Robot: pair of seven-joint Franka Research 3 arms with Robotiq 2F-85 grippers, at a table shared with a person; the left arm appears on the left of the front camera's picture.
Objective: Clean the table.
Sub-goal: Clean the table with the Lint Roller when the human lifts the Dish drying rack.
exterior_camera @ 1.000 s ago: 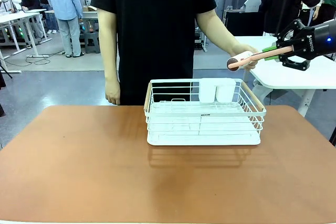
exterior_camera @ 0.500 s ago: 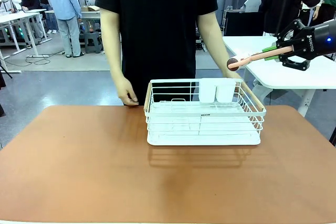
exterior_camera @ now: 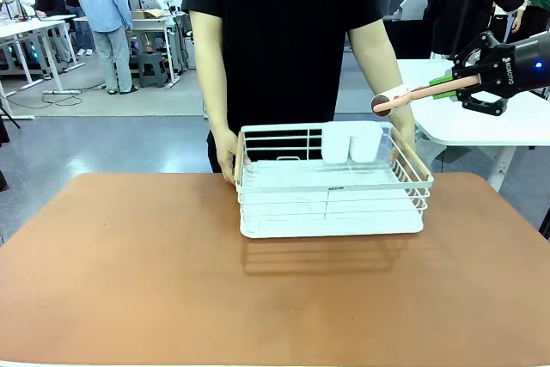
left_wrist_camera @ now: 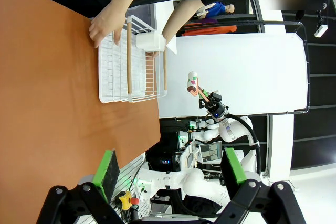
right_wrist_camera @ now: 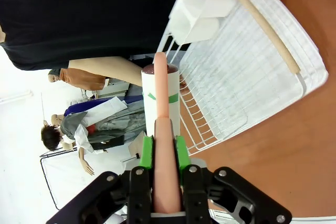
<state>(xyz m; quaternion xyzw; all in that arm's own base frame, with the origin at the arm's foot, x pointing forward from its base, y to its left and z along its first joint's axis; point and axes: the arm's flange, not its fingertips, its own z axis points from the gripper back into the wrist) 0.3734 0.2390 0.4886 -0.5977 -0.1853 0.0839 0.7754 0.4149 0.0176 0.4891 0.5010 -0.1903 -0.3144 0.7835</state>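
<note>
right gripper (exterior_camera: 445,83) clamped on lint roller (exterior_camera: 397,99) handle: looks light, stiff. table (exterior_camera: 129,281) likely rigid, smooth. left gripper (left_wrist_camera: 170,169) wide, empty.

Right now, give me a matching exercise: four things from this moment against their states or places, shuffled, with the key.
1 right gripper
2 left gripper
3 wire rack
4 two white cups

A in the wire rack, far side
B open, holding nothing
C shut on the lint roller handle
D a person's hand at each end

Pairs: 1-C, 2-B, 3-D, 4-A
</note>
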